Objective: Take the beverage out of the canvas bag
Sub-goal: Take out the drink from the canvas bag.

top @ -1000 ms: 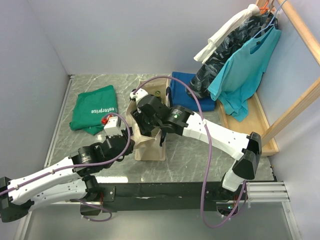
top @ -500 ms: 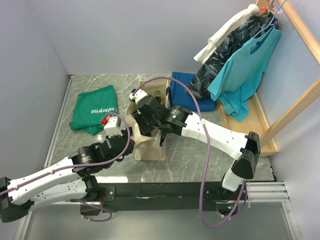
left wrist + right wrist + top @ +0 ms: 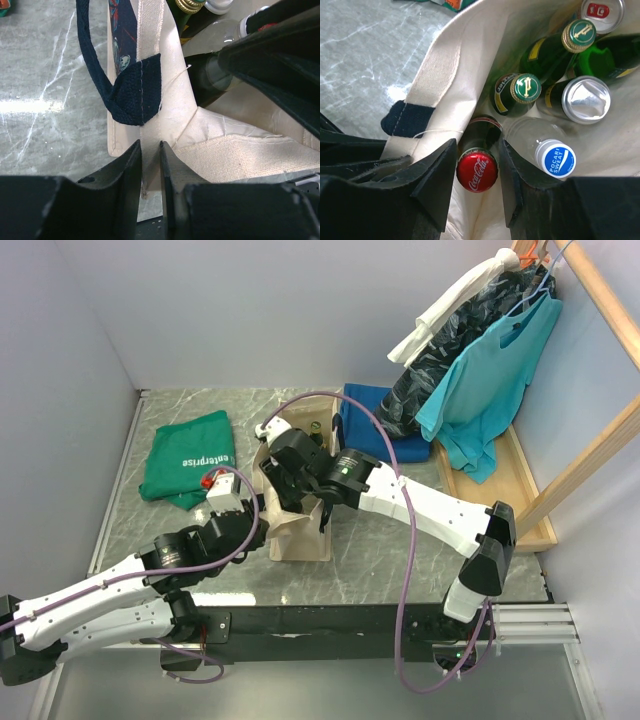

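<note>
Inside the one cream canvas bag (image 3: 470, 45) I count two gold-capped green glass bottles (image 3: 526, 87) (image 3: 582, 35), two silver-topped metal cans (image 3: 585, 100) (image 3: 601, 10), one red-capped cola bottle (image 3: 477, 171), one clear blue-capped plastic bottle (image 3: 556, 159), one green-capped bottle (image 3: 592, 62).

The canvas bag (image 3: 470, 45) is cream with navy handles (image 3: 132, 85). The cola bottle (image 3: 477, 171) has a red, white-lettered cap; the clear bottle (image 3: 555, 159), blue-and-white; the green bottles (image 3: 525, 86), green-and-gold. The bench (image 3: 365, 40) is grey-marbled.
</note>
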`<state>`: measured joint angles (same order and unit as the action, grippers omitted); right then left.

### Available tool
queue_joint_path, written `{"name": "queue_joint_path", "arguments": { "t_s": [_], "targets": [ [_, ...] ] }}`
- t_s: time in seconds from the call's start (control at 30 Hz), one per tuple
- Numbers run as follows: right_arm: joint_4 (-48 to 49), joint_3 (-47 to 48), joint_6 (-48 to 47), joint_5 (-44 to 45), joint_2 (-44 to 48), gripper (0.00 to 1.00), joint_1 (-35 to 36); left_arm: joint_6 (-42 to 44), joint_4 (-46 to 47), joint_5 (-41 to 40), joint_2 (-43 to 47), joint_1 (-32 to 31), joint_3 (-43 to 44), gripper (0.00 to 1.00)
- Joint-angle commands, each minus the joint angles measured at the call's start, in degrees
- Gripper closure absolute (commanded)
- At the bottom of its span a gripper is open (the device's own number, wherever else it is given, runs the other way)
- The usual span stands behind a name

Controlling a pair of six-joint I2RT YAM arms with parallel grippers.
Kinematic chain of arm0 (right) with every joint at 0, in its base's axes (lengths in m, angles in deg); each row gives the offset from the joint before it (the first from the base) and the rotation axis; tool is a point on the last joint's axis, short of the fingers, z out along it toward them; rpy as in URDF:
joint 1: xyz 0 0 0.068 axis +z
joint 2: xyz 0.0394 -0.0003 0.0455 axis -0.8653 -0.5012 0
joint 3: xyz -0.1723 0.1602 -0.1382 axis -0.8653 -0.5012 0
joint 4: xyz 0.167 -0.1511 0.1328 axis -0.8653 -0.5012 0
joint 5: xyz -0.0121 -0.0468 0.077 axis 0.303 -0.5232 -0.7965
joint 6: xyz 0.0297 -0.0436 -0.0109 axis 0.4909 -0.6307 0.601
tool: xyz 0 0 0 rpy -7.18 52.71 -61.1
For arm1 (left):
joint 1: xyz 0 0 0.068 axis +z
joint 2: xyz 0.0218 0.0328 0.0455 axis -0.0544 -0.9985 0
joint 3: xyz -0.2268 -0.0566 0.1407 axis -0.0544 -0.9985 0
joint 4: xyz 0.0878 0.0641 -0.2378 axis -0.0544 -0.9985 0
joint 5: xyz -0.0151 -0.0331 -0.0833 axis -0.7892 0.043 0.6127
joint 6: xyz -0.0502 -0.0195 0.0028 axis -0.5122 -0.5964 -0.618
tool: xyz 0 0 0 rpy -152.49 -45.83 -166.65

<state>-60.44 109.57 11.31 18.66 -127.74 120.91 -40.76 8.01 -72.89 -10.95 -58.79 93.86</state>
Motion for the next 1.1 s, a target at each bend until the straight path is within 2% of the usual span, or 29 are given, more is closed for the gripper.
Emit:
{"name": "queue_joint_path", "arguments": {
  "t_s": [0.0, 0.17, 0.4, 0.47, 0.6, 0.67, 0.77, 0.9, 0.97, 1.0, 1.07],
  "targets": [
    [0.5, 3.4, -0.5, 0.8, -0.2, 0.54, 0.4, 0.4, -4.8, 2.3, 0.4, -0.3, -0.2, 0.75],
    [-0.8, 3.9, -0.5, 0.8, -0.4, 0.56, 0.4, 0.5, -4.9, 2.7, 0.0, -0.3, -0.2, 0.76],
    [-1.8, 3.7, -0.2, 0.9, -0.7, 0.66, 0.4, 0.4, -5.1, 2.3, 0.4, -0.3, -0.1, 0.75],
    [-1.9, 4.0, -0.1, 1.2, -0.9, 0.78, 0.4, 0.6, -5.3, 2.2, 0.4, -0.3, 0.2, 0.75],
    [-2.1, 3.9, 0.0, 0.6, -0.9, 1.0, 0.4, 0.4, -5.7, 1.8, 0.7, -0.3, 0.6, 0.65],
    [-1.9, 3.6, -0.1, 0.7, -0.7, 1.0, 0.4, 0.1, -5.9, 1.5, 1.0, -0.3, 0.7, 0.56],
    [-1.6, 3.8, -0.5, -0.1, -0.4, 1.0, 0.5, 0.0, -5.9, 1.5, 1.3, -0.3, 0.6, 0.47],
    [-2.1, 4.3, -0.7, -0.4, -0.7, 0.99, 0.4, -0.2, -6.2, 1.3, 1.8, -0.3, 0.6, 0.47],
    [-2.4, 4.6, -0.5, 0.1, -0.9, 0.93, 0.4, -0.2, -6.2, 1.3, 2.0, -0.3, 0.4, 0.47],
    [-2.7, 4.6, -0.3, 0.3, -1.0, 0.76, 0.4, -0.2, -6.2, 1.3, 2.1, -0.3, 0.5, 0.47],
    [-2.4, 4.0, -0.1, 0.5, -0.8, 0.75, 0.4, -0.2, -6.2, 1.2, 2.3, -0.3, 0.4, 0.47]
  ]
}}
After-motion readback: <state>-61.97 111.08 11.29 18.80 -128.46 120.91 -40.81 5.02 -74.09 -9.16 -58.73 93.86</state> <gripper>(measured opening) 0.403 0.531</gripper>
